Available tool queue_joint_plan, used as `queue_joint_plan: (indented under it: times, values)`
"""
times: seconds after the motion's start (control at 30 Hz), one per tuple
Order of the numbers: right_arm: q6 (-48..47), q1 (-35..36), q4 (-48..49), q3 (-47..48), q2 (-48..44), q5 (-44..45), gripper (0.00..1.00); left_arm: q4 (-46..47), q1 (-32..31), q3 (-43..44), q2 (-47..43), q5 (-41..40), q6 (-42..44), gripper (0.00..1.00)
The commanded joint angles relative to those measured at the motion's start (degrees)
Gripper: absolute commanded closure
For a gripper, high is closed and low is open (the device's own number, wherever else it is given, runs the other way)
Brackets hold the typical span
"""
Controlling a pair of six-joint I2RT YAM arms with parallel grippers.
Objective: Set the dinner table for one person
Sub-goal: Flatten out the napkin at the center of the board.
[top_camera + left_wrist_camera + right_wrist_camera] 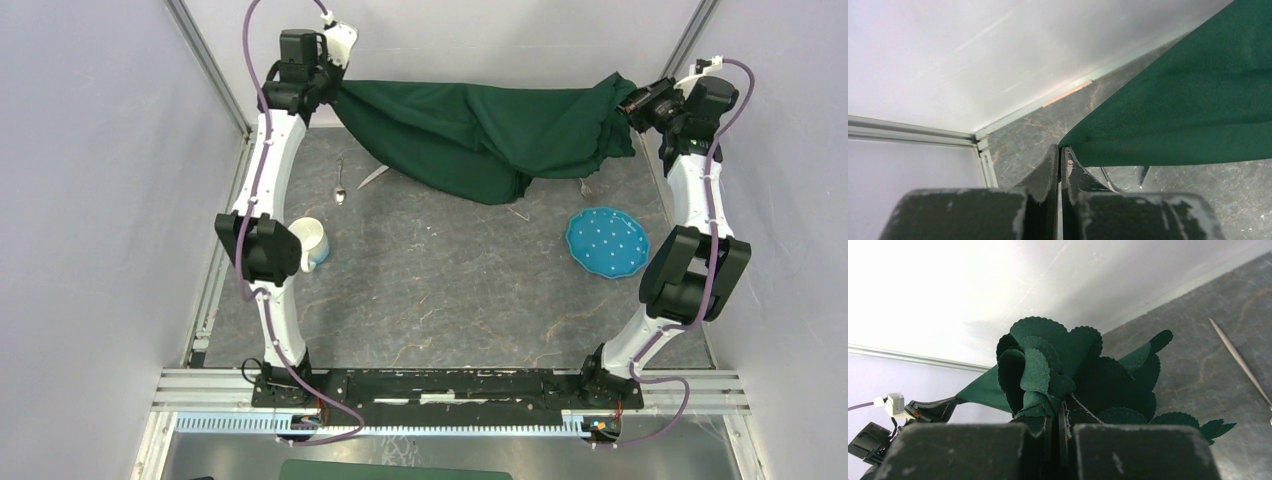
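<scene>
A dark green scallop-edged cloth (480,135) hangs stretched between my two grippers over the far end of the dinner table (450,300). My left gripper (335,88) is shut on the cloth's left corner. In the left wrist view the cloth (1188,100) runs off from the shut left gripper (1061,150). My right gripper (628,100) is shut on the bunched right edge. The right wrist view shows scalloped folds of the cloth (1048,355) piled above the shut right gripper (1058,407). The cloth's lower fold sags onto the table.
A blue dotted plate (607,242) lies at the right. A white mug (312,242) stands at the left beside my left arm. A spoon (340,185) and knife (375,177) lie by the left end of the cloth. A fork (585,186) lies by its right edge.
</scene>
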Motion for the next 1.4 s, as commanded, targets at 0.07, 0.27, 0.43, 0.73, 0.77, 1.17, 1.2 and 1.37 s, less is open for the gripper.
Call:
queue_joint_plan:
  times: [0.07,0.27,0.43,0.73,0.77,1.17,1.2,1.37]
  values:
    - [5.94,-0.11,11.82,5.96,0.76,-1.91,1.00,1.77,0.67,7.11,-9.80,-2.58,-3.29,0.98]
    - [7.54,-0.11,12.81,7.34,0.38,-3.88,1.00,1.77,0.67,6.34,-17.88,-1.27,-4.97,0.98]
    - [10.01,-0.16,14.37,7.31,-2.25,-5.48,1.00,1.04,0.59,3.19,-26.04,2.58,-7.50,0.98]
    - [10.39,0.08,12.38,4.06,-11.56,-6.73,1.00,1.70,0.58,-3.71,-40.94,6.44,-10.65,0.98]
    - [10.38,0.12,12.29,3.03,-12.83,-6.89,1.00,1.73,0.58,-3.89,-42.02,7.16,-11.26,0.98]
    - [1.63,0.23,0.50,-10.12,-27.20,-4.71,1.00,0.64,0.58,-12.53,-52.15,10.35,-15.50,0.98]
    - [0.34,0.32,-1.65,-12.17,-28.57,-4.12,1.00,-0.07,0.58,-12.51,-52.40,10.42,-15.47,0.98]
    - [-5.25,0.26,-8.42,-22.13,-34.55,-1.46,1.00,-2.49,0.58,-15.75,-54.30,10.36,-15.39,0.98]
